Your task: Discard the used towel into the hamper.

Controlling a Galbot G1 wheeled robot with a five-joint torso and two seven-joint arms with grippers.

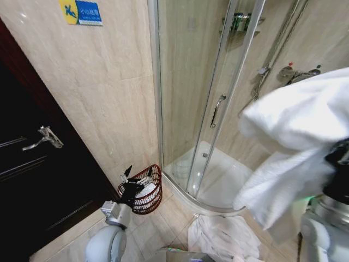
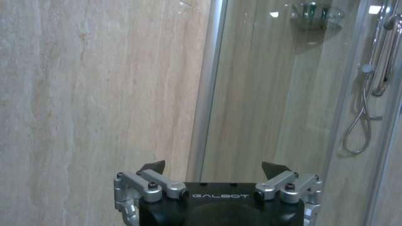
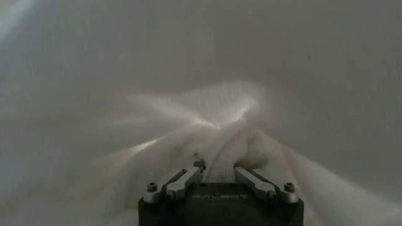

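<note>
A white used towel (image 1: 294, 142) hangs bunched and draped high on the right of the head view. My right gripper (image 3: 218, 170) is shut on a pinched fold of the towel (image 3: 213, 127). The hamper (image 1: 153, 196), a dark reddish-brown wire basket holding something white, stands on the floor by the tiled wall at lower centre-left. My left gripper (image 1: 137, 172) is raised just in front of the hamper's rim, open and holding nothing; in the left wrist view the left gripper (image 2: 213, 168) points at the wall beside the shower frame.
A glass shower cabin (image 1: 218, 103) with a white tray (image 1: 218, 180) fills the middle. More white cloth (image 1: 221, 237) lies crumpled on the floor at lower centre. A dark door with a lever handle (image 1: 44, 136) is at the left.
</note>
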